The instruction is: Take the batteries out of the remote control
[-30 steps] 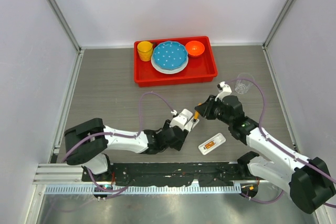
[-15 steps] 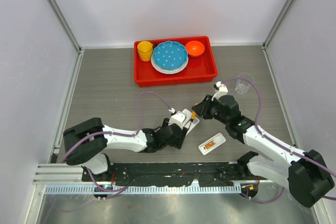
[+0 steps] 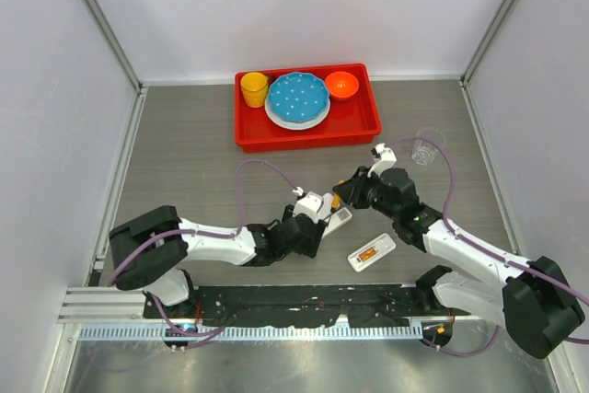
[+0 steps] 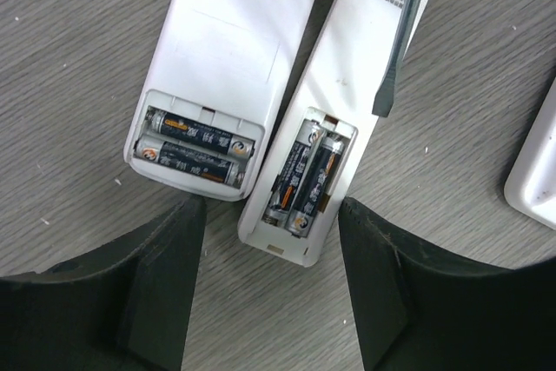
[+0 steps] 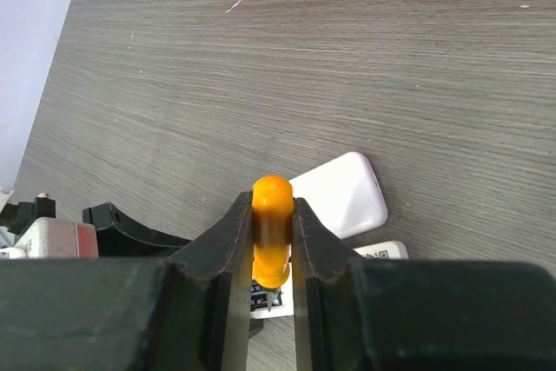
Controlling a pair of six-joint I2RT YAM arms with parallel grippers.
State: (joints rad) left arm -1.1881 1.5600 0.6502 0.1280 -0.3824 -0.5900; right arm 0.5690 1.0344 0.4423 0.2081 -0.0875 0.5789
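Two white remotes lie side by side, backs up, with their compartments open. The wide remote [image 4: 234, 32] holds two dark batteries [image 4: 195, 149], and the narrow remote [image 4: 347, 76] holds two more batteries [image 4: 304, 180]. My left gripper [image 4: 271, 223] is open, its fingers either side of the narrow remote's near end without touching it. My right gripper [image 5: 272, 206] is shut on the orange handle of a screwdriver [image 5: 271, 232]. The screwdriver's dark blade [image 4: 395, 58] rests over the narrow remote. From above, the left gripper [image 3: 311, 225] and right gripper [image 3: 346, 196] meet at the remotes [image 3: 337, 216].
A third white remote with orange batteries [image 3: 372, 252] lies right of the remotes. At the back stands a red tray [image 3: 368, 121] with a yellow cup, blue plate and orange bowl. A clear glass [image 3: 425, 147] stands at the right.
Both grippers have shifted slightly left over the remotes. The right gripper still grips the screwdriver, and the left stays open.
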